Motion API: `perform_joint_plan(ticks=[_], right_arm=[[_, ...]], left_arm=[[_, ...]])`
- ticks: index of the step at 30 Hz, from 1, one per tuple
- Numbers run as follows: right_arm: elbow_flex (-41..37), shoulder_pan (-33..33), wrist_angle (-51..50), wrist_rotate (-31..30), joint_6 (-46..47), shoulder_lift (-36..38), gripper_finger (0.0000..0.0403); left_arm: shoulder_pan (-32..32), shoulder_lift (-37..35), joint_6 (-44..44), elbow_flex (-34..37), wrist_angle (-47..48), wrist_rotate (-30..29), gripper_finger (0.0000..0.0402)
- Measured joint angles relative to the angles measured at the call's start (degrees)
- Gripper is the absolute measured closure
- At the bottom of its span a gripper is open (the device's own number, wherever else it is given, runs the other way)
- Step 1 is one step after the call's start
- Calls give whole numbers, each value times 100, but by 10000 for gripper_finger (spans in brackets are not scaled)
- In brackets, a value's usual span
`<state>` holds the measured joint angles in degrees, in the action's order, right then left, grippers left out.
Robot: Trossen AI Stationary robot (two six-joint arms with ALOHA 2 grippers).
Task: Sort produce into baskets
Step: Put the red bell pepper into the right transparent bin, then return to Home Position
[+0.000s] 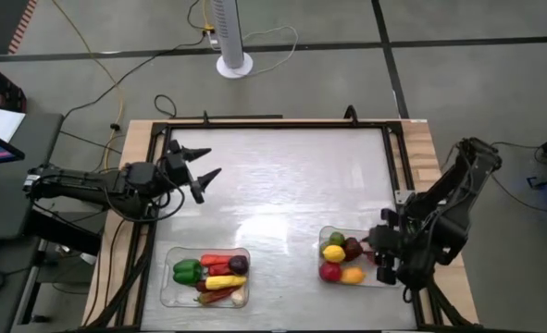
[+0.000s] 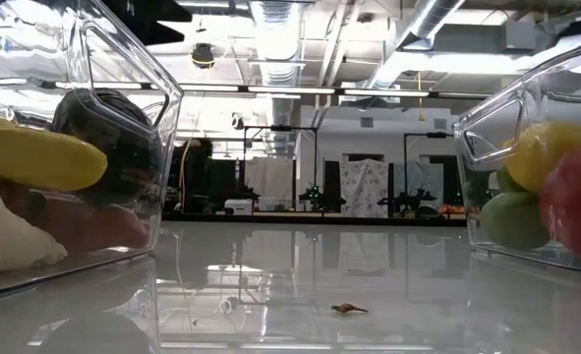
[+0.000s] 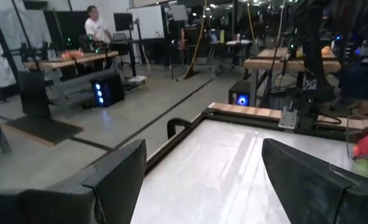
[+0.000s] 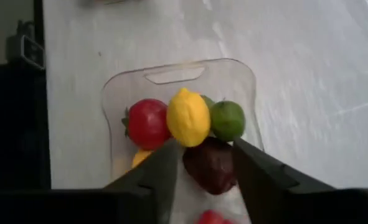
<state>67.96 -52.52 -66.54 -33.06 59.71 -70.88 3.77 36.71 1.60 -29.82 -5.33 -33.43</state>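
Two clear baskets stand near the table's near edge. The left basket (image 1: 169,294) holds a green pepper (image 1: 186,271), yellow corn (image 1: 225,281), a plum and red pieces. The right basket (image 1: 327,233) holds a lemon (image 4: 187,116), a red fruit (image 4: 147,123), a green fruit (image 4: 228,119) and a dark plum (image 4: 210,165). My right gripper (image 4: 205,149) is open over this basket's right end (image 1: 377,252), with its fingers over the fruit. My left gripper (image 1: 214,161) is open and empty above the table's far left, and it also shows in the left wrist view (image 3: 203,146). My right gripper's fingers (image 4: 165,171) hang over the dark plum, slanting down from the table's right. The plum lies in the basket among the other fruit. I cannot tell whether the fingers touch it.
A black rail (image 1: 273,125) frames the table's far and side edges. The white table top (image 1: 282,194) lies bare between and beyond the baskets, with a small scrap (image 2: 349,309) on it. A fan base (image 1: 234,65) stands on the floor behind.
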Motion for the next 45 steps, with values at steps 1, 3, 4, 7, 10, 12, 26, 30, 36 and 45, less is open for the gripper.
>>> perform_joint_plan(ticks=[1, 3, 4, 7, 10, 12, 26, 30, 36, 45], right_arm=[[-16, 3, -50, -16, 68, 69, 212], [-98, 8, -126, -232, 167, 217, 187], [-169, 6, -133, -432, 183, 293, 178], [-522, -42, -116, -995, 279, 586, 163], [-1076, -75, -7, -1229, 527, 1055, 163], [-1514, -71, 181, -1284, 621, 1398, 165], [-4124, -53, 3465, -2122, -1144, 3938, 171], [-4875, 91, 5109, -2073, -2488, 4529, 171], [-5577, 637, 6436, -1263, -4108, 5467, 171], [-6150, 2016, 7051, 445, -5255, 6609, 201]], left_arm=[[0, 0, 50, 0, -44, 0, 95], [0, -2, 95, 0, -82, 0, 95], [0, 0, 97, 0, -82, 0, 95], [0, 0, 98, 0, -84, 0, 95], [0, 0, 144, 0, -77, 0, 95], [0, 0, 213, 0, -86, 0, 95], [0, -190, 393, 2, -328, 498, 95], [2, -233, 598, 56, -530, 1290, 95], [-2, -687, 448, 677, -622, 1109, 95], [-2, -2017, 180, 1726, -742, 709, 95]])
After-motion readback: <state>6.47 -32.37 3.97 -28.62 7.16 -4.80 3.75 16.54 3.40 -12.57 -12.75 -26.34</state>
